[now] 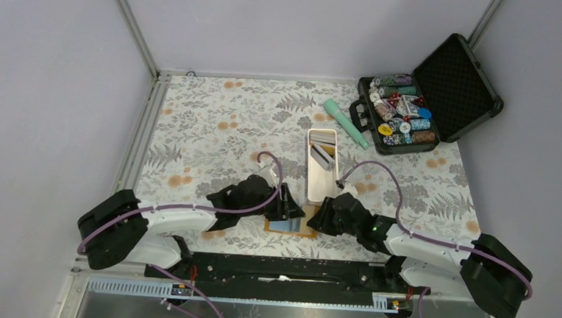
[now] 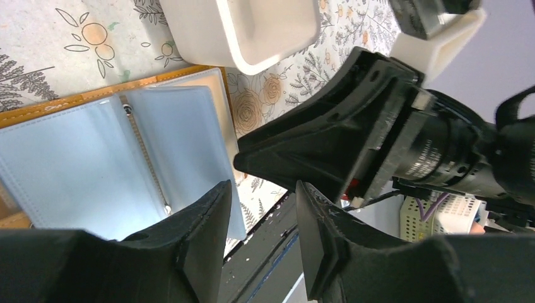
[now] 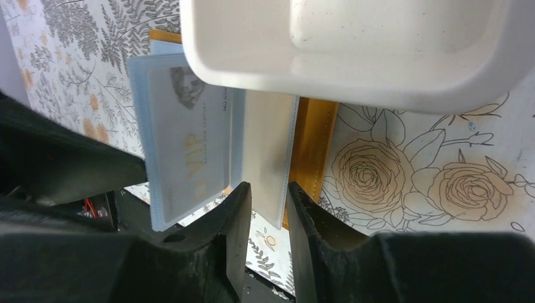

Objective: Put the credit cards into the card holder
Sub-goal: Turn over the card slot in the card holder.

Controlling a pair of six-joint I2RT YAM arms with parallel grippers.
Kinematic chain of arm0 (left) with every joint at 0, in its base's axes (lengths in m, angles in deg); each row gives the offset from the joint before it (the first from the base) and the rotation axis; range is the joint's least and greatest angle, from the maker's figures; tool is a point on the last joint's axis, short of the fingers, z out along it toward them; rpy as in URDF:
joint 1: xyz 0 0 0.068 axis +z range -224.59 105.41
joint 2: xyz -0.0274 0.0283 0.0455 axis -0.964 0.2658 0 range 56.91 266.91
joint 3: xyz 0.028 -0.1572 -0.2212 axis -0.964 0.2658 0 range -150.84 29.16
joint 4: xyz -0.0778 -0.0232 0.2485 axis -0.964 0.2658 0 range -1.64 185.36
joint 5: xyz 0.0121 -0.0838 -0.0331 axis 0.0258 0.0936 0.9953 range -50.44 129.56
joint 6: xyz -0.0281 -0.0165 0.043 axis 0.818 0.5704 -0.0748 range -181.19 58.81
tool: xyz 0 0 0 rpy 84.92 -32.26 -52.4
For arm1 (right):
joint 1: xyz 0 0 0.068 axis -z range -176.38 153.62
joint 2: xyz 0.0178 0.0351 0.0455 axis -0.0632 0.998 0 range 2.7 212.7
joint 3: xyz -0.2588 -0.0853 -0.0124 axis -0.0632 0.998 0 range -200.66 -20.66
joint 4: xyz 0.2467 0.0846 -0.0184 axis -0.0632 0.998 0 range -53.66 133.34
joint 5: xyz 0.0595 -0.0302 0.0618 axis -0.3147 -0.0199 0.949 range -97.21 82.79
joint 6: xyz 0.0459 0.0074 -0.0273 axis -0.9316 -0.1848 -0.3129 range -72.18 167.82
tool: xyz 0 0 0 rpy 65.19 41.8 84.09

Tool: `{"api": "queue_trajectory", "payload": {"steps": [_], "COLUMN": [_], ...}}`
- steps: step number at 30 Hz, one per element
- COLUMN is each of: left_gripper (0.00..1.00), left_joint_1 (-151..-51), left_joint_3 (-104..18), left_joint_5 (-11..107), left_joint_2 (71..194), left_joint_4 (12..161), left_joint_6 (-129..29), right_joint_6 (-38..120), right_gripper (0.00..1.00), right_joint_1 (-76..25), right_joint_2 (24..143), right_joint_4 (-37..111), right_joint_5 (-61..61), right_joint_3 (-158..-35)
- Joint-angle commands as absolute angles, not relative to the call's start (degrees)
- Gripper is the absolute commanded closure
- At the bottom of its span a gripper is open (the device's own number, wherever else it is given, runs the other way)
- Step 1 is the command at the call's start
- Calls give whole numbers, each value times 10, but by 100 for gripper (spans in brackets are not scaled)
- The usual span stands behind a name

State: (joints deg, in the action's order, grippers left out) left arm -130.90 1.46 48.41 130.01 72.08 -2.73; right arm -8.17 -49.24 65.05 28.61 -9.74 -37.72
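**Card holder lies open at the near table edge, both grippers over it with jaws apart**

The card holder (image 1: 289, 226) lies flat on the floral cloth (image 1: 214, 125), touching the near end of the white tray (image 1: 308, 175), where grey credit cards (image 1: 322, 157) lean. One VIP card (image 3: 183, 145) sits inside a clear pocket leaf (image 3: 268, 145). The left gripper (image 2: 262, 189) is part open and grasps nothing. The right gripper (image 3: 268, 189) is narrowly open, straddling the lower corner of the cream leaf beside it without visibly clamping it. The cards look light, stiff and slick, so they are probably best pinched across a short edge. The pocket film looks soft and floppy, and the light holder may slide, so one gripper likely has to pin a leaf.
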Motion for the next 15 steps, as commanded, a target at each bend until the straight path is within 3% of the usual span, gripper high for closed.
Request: {"api": "queue_trajectory", "payload": {"steps": [1, 15], "left_gripper": [56, 56], "left_joint_1": [-1313, -1324], "left_joint_3": [-5, -11], "left_joint_5": [499, 516], "left_joint_2": [1333, 1394], "left_joint_4": [659, 588], "left_joint_6": [-32, -23], "right_joint_6": [-86, -92], "right_gripper": [65, 60], "right_joint_1": [-490, -490], "right_joint_2": [610, 464], "right_joint_4": [326, 474], "right_joint_5": [-121, -172], "right_joint_3": [-376, -378]}}
